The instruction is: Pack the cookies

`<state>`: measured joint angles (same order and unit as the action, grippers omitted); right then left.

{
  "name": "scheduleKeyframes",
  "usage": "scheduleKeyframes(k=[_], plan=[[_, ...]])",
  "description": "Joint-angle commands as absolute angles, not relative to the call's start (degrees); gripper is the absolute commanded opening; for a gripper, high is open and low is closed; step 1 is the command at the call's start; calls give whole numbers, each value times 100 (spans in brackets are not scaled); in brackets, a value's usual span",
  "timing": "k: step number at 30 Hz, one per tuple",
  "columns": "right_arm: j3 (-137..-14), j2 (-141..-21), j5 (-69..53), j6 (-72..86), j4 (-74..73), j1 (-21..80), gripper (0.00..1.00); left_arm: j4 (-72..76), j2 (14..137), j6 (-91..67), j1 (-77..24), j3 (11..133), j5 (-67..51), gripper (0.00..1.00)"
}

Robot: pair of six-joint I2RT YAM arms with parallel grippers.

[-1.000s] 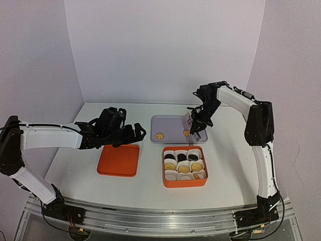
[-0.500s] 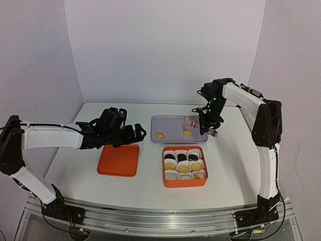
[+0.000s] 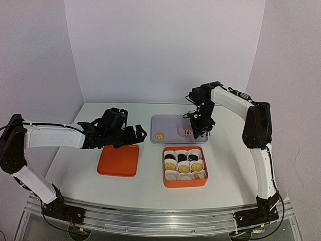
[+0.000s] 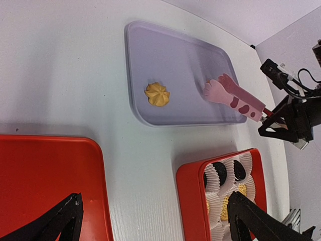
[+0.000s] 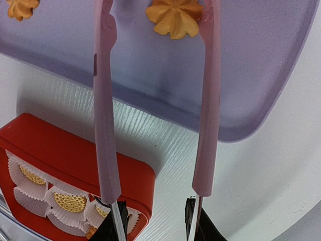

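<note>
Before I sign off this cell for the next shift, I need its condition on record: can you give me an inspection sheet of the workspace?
Surface: white table, no spills seen.
Job's things: one flower cookie lies free on the lavender tray; a second cookie sits between the arms of the pink tongs; the orange box holds black and golden cookies in paper cups.
Clutter: orange lid left of the box; nothing else seen.
Grippers: left gripper open above the lid; right gripper holds the tongs, their arms apart.
Cables: cables at the arm bases, off the table.
Surroundings: plain pale walls on three sides.
</note>
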<state>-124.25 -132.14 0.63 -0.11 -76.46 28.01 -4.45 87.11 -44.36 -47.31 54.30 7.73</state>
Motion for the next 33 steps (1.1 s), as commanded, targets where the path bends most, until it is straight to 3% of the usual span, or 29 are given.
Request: scheduleKeyframes(k=[1, 13, 21, 33], plan=[[-12723, -13350, 585, 262, -8772, 2798, 35, -472, 8683, -4352, -4719, 5654, 888, 100], [-12829, -13603, 399, 274, -8788, 2797, 34, -453, 8770, -4356, -4720, 5706, 874, 100], [-12883, -13614, 187, 347, -8936, 2796, 16, -455, 8717, -4385, -4720, 5685, 909, 100], [-12892, -12900, 464, 430, -8930, 2796, 9, -378, 8743, -4406, -4719, 5660, 885, 100]])
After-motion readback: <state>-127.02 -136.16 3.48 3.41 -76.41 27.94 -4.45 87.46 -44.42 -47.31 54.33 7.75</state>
